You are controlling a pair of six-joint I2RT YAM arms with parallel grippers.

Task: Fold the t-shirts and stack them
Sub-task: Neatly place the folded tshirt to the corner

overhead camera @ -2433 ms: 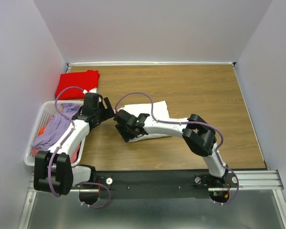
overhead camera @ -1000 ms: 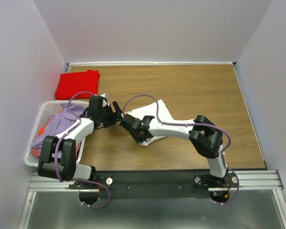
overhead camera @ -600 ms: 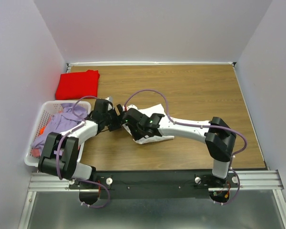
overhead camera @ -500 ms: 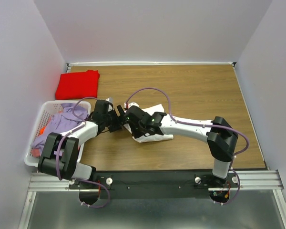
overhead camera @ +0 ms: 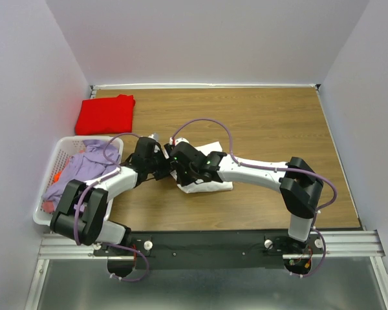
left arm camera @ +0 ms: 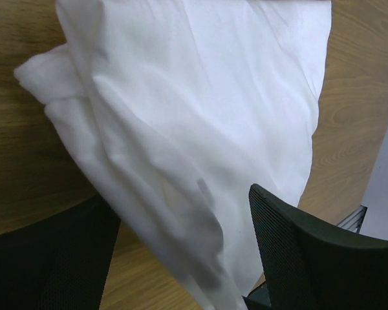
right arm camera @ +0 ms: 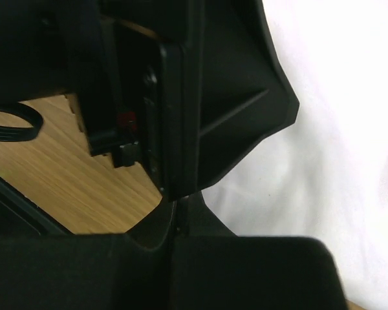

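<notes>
Left gripper (left arm camera: 181, 206) jaws wide apart, one finger on each side of the white t-shirt (left arm camera: 194, 110), not closed on it. Right gripper (right arm camera: 174, 219) jaws together, right against the same shirt; can't tell if any cloth is pinched. White shirt lies folded mid-table (overhead camera: 265, 123), left of centre. Red t-shirt (overhead camera: 105, 114) is folded in the far-left corner, beyond the laundry basket (overhead camera: 71, 139).

The white t-shirt (left arm camera: 200, 110) (rumpled, loosely folded) lies between the left claw's (left arm camera: 181, 216) spread fingers (left arm camera: 310, 258).

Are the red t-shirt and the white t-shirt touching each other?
Apart. The top view shows bare table between the red t-shirt and the white t-shirt.
</notes>
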